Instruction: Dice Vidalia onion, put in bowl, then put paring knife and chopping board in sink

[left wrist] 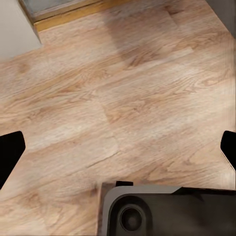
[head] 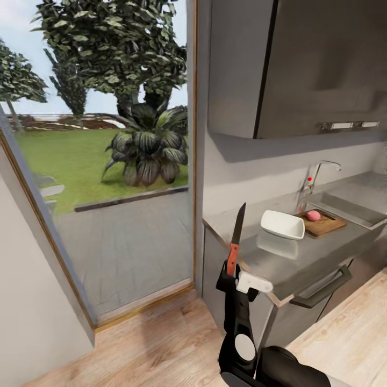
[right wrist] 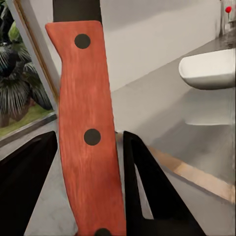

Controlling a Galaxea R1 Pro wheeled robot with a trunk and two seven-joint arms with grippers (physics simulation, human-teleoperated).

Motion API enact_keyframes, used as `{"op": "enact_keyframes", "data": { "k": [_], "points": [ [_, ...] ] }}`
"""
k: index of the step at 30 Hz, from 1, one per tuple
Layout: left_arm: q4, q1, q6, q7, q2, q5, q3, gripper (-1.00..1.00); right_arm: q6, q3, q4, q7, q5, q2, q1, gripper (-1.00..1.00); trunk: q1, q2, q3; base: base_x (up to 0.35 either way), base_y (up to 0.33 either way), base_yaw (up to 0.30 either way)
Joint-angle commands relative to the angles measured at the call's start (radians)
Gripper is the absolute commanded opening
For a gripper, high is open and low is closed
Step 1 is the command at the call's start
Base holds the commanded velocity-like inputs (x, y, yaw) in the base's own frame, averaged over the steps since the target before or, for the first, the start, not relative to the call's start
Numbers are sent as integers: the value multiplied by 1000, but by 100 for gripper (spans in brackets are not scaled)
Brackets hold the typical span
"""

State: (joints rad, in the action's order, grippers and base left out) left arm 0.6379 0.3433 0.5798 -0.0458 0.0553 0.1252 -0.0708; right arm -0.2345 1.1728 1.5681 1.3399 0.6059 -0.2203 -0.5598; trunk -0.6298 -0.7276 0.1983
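Nearest to us, low in the head view, our right gripper (head: pixel 232 275) stands at the end of its dark arm, closed on the paring knife (head: pixel 236 237), which it holds upright by the red handle with the dark blade pointing up, just in front of the near corner of the countertop (head: pixel 301 252). In the right wrist view the red handle (right wrist: pixel 88 132) with its dark rivets sits between the two black fingers (right wrist: pixel 147 182), gripped narrow around it. Our left gripper (left wrist: pixel 118 147) looks down on the wooden floor (left wrist: pixel 123 98), its two dark fingertips far apart at the edges of the left wrist view, spread wide and holding nothing. Far left in the head view, a glass door (head: pixel 107 161) opens on a lawn, trees and a large leafy plant (head: pixel 148 145). Moving right along the grey countertop, we see the white bowl (head: pixel 282 224), and touching its right side the chopping board (head: pixel 324 222). The Vidalia onion (head: pixel 314 215) rests whole on the board, near the end closest to the bowl. Behind the board rises the chrome tap (head: pixel 314 180) with its red knob, and right of it lies the sink (head: pixel 349 207). A grey wall cabinet (head: pixel 301 64) hangs above.
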Motion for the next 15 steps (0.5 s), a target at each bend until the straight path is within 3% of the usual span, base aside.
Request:
{"op": "enact_keyframes", "data": {
  "k": [1,15],
  "points": [
    [2,0,2,-5,1,10,-7,100,-9,2,1,2,4,-1,-2,-100,0,-1,1,0,-303,0],
    [-3,0,2,-5,1,10,-7,100,-8,2,1,2,4,-1,-2,-100,0,-1,1,0,-304,0]
  ]
}}
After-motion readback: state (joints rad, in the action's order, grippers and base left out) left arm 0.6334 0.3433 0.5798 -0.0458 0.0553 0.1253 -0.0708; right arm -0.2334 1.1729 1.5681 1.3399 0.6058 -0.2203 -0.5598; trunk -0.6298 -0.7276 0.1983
